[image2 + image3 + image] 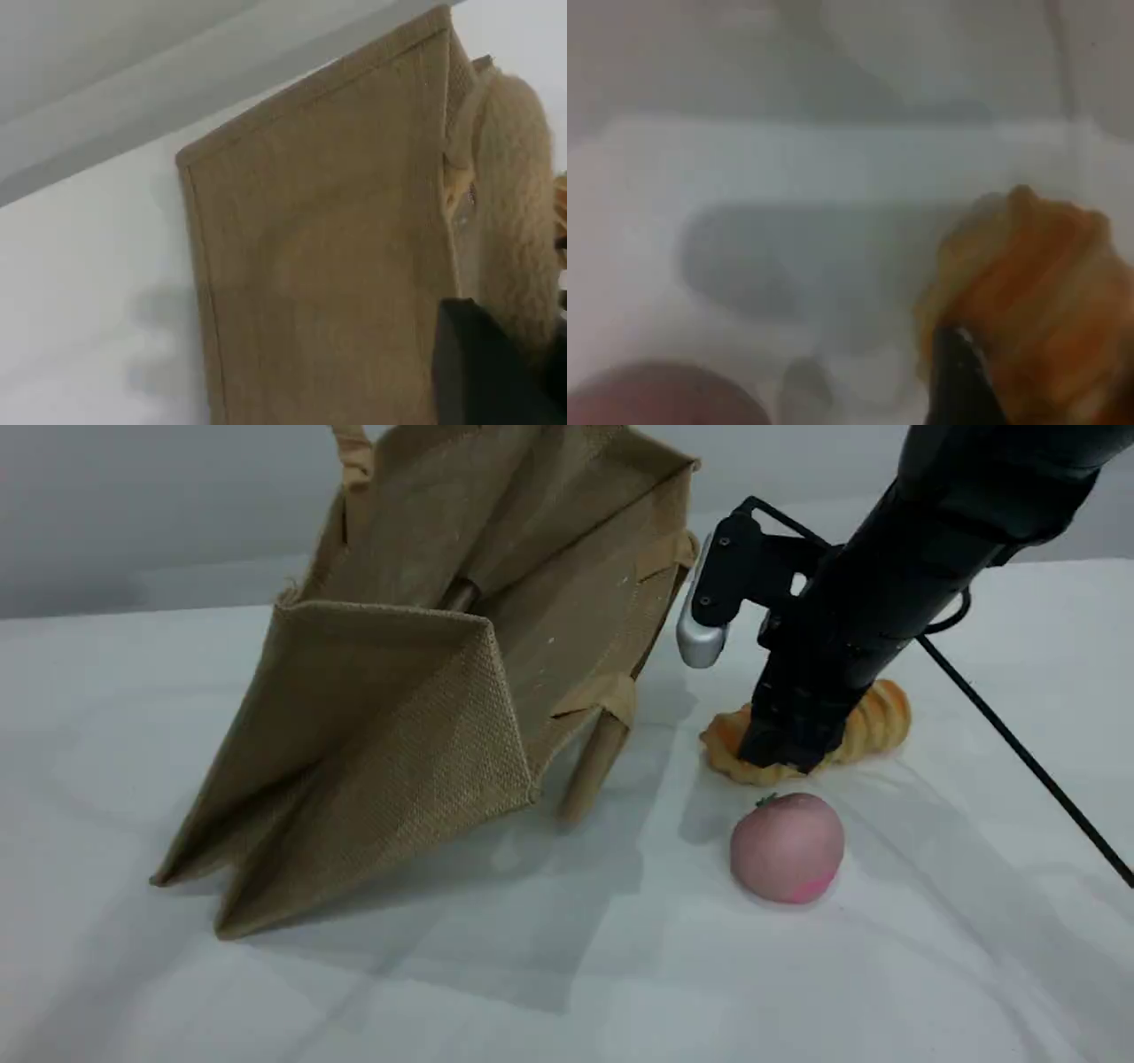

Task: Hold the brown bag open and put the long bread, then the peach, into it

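Observation:
The brown bag point(399, 717) lies tilted on its side with its mouth open toward the right, and one tan handle point(353, 452) runs up out of the scene view. In the left wrist view that rope handle point(514, 204) passes beside my left gripper's dark fingertip point(487, 363), which is shut on it, with the bag's side point(328, 257) in front. The long bread point(873, 722) lies on the table right of the bag. My right gripper point(780, 753) is down over its left half, closed around it. The peach point(787, 849) sits just in front of the bread, untouched.
The bag's second handle point(594, 766) hangs down to the table beside the mouth. A thin black cable point(1019, 753) slants across the table at the right. White tabletop stretches across the front.

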You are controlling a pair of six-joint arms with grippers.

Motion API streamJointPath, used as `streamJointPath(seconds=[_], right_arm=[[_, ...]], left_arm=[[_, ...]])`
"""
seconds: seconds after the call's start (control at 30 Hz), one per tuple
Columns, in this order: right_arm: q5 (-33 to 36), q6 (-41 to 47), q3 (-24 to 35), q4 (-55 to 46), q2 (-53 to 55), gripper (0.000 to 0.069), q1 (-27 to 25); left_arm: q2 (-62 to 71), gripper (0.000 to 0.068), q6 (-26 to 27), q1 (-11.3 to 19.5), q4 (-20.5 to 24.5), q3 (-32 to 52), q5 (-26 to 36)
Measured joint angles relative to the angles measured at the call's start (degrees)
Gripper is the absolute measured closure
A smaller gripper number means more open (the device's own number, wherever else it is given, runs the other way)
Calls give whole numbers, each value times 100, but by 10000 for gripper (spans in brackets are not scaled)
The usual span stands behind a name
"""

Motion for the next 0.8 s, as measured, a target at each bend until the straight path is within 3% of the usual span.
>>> streamJointPath(seconds=[0.23,0.57,0.8], right_arm=[[-92,0,-48,24,201,377,0],[-348,419,-42,26,219,638,0],[-29,1185,-37,-130,-21,649,-220]], left_arm=[[0,589,0,0,-18,0,5],[0,589,0,0,-18,0,5],[0,589,18,0,-20,0,5]])
